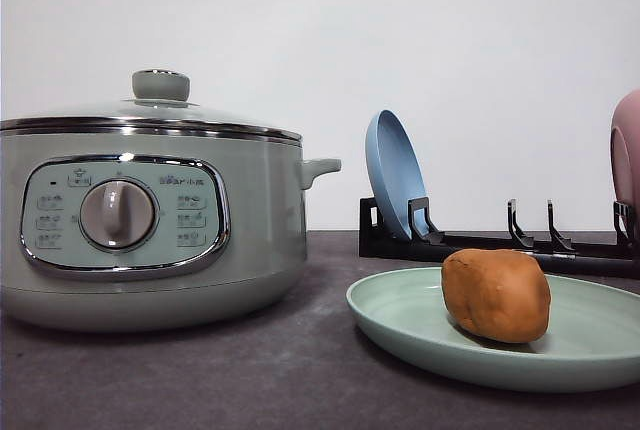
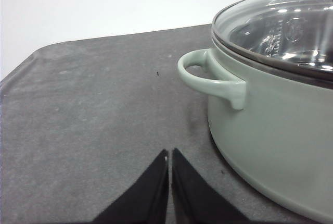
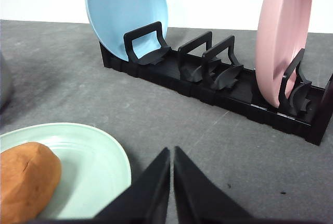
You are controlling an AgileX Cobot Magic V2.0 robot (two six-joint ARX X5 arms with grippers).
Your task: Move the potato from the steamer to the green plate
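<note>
The orange-brown potato point(image 1: 497, 294) rests on the pale green plate point(image 1: 400, 325) at the right of the table; both also show in the right wrist view as potato point(image 3: 26, 179) on plate point(image 3: 99, 166). The sage-green steamer point(image 1: 150, 225) stands at the left with its glass lid on. My left gripper point(image 2: 169, 156) is shut and empty above the bare mat beside the steamer's side handle point(image 2: 210, 78). My right gripper point(image 3: 171, 153) is shut and empty, just beside the plate's rim.
A black dish rack point(image 3: 218, 86) behind the plate holds an upright blue plate point(image 3: 127, 13) and a pink plate point(image 3: 283, 36). The dark grey mat point(image 2: 93, 120) covers the table; a white wall stands behind.
</note>
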